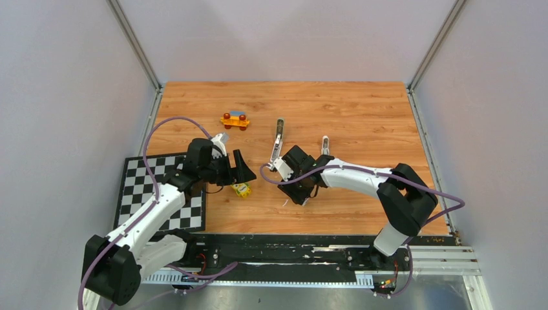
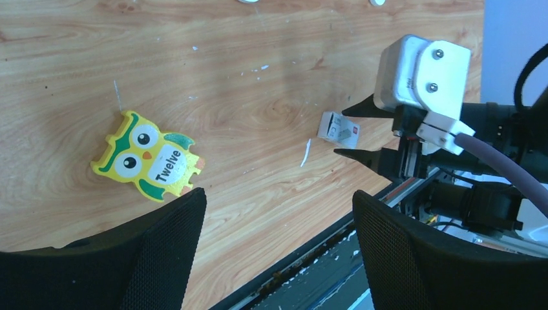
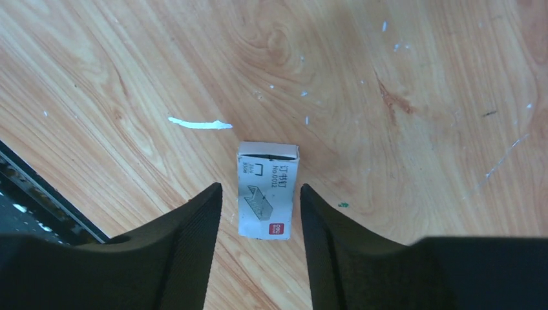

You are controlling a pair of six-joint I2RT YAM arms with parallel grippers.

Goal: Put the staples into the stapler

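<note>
Robot lab test cell.
A left arm and a right arm are bolted to a black base plate at the edge of a wooden counter. Plain grey panels on aluminium posts box it in, with a checkerboard mat and loose purple cables.

From above, the right gripper hides the small white cardboard box with red print; its lettering blurs in the left wrist view.
</note>
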